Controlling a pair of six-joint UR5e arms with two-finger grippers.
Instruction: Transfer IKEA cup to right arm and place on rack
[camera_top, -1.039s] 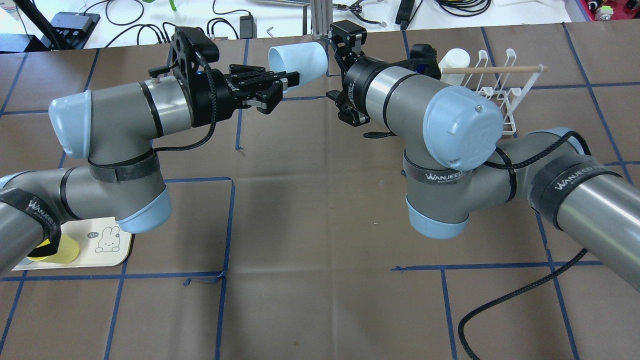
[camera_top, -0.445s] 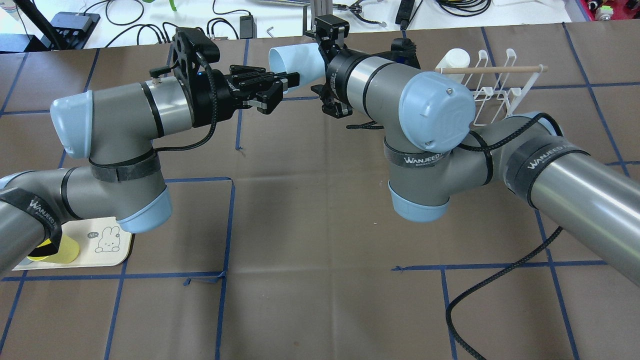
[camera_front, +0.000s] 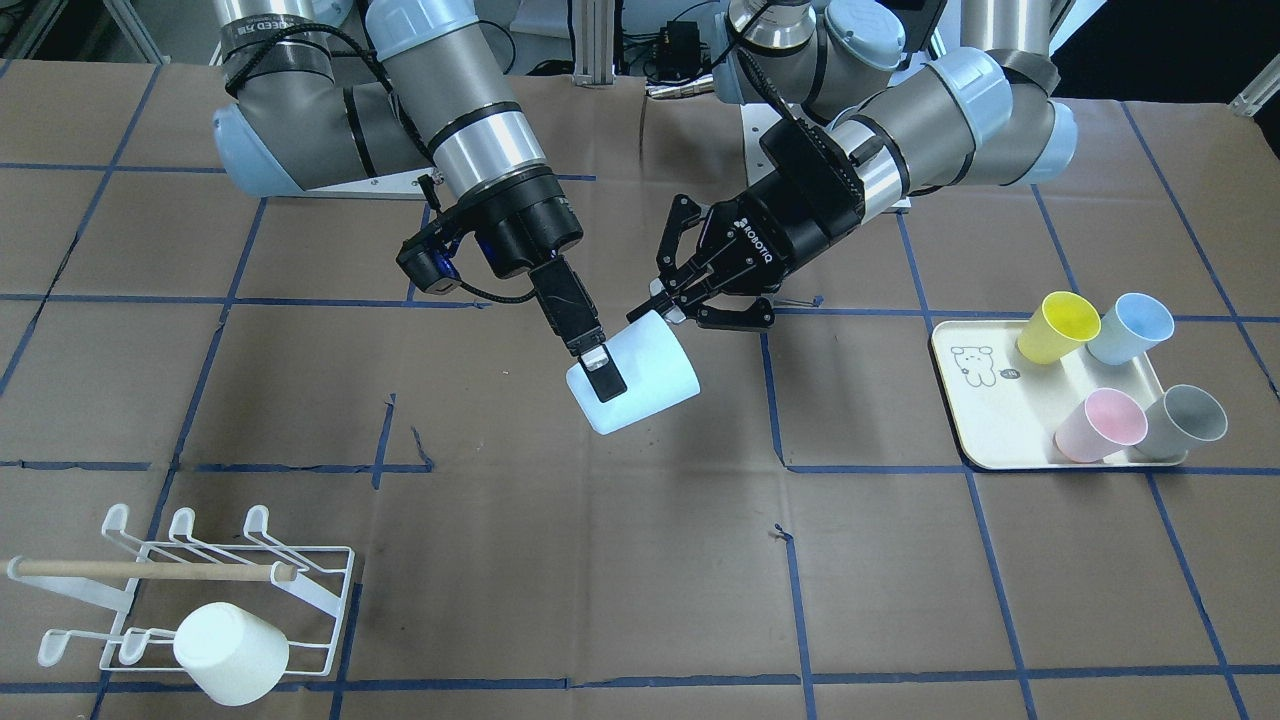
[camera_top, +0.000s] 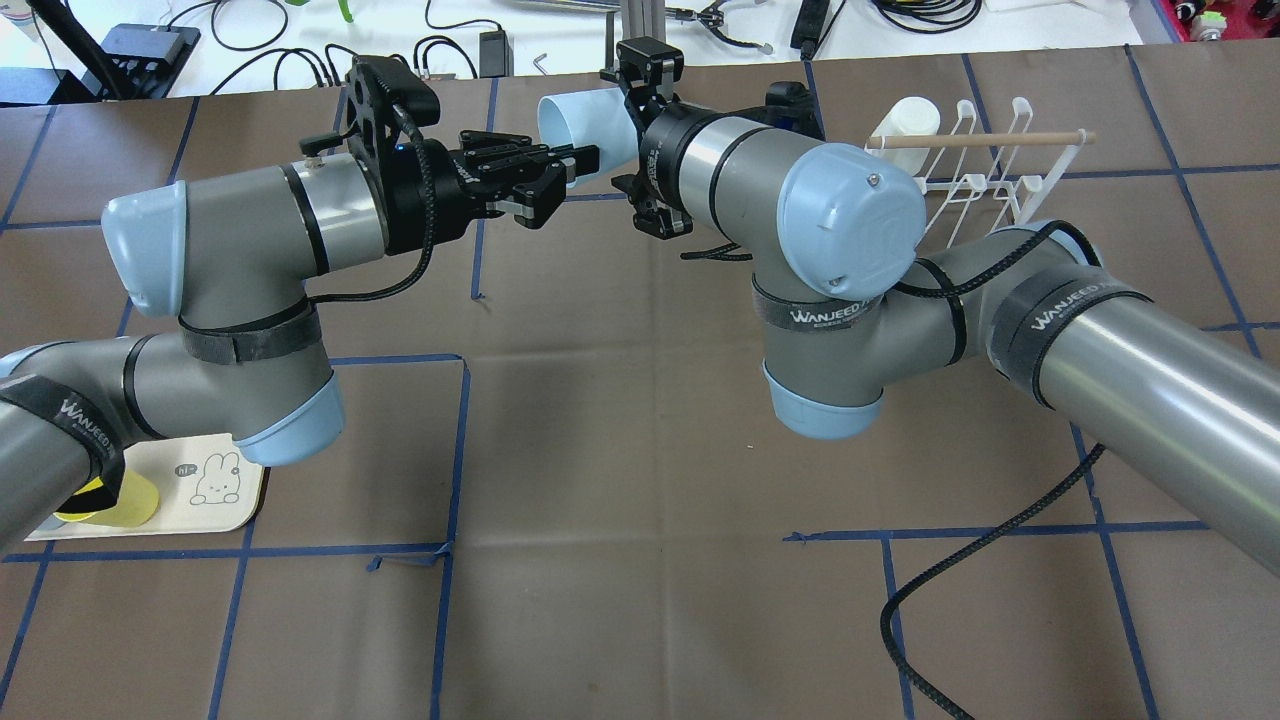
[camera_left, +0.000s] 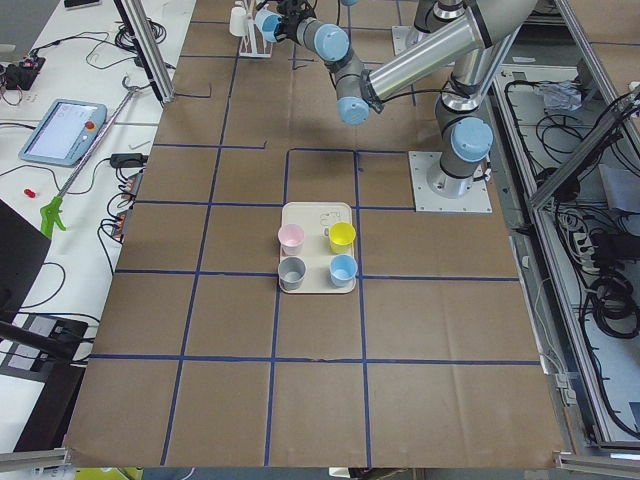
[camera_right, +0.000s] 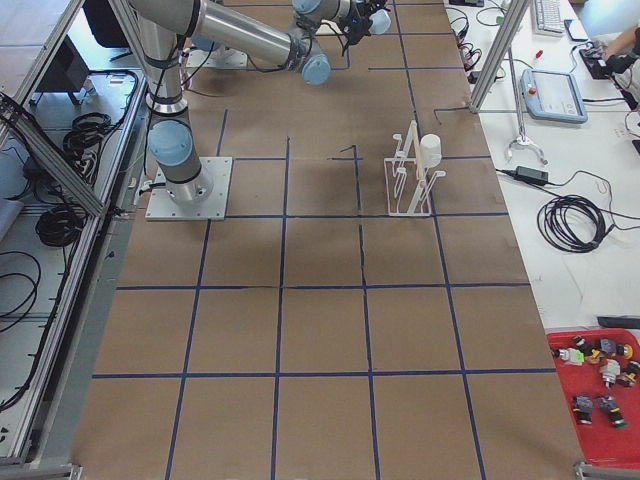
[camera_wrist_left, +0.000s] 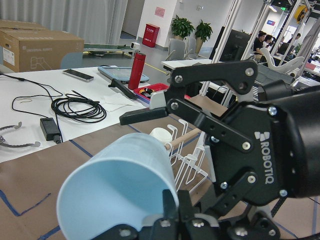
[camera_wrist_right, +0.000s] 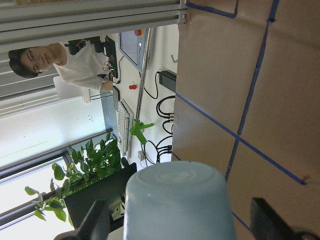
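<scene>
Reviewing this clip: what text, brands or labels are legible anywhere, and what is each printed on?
"ROBOTIQ": body of the left gripper, front-facing view.
"ROBOTIQ": body of the right gripper, left wrist view.
"WANJEED": black straps on the right arm and left arm.
"UNIVERSAL ROBOTS": cardboard box, faint.
Speech-bubble mark beside the drawing on the tray: too small to read.
</scene>
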